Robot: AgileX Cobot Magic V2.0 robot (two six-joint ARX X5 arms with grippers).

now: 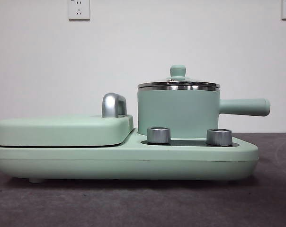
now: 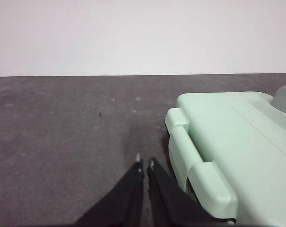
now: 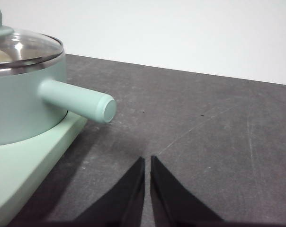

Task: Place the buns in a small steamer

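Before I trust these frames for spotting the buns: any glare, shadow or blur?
Front view: sharp, bright bands on the steamer rim. Right wrist view: reflections on the glass lid veil the inside; handle casts a soft shadow. Left wrist view: slightly soft, evenly lit, faint shadow beside the griddle lid.

Glass lid (image 3: 24, 47) partly hides the small steamer's (image 1: 178, 111) contents; a bun partly seen.

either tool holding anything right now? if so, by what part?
Nothing held. Left tool is shut on air above bare table beside the closed griddle. Right tool is shut and empty, short of the small steamer handle.
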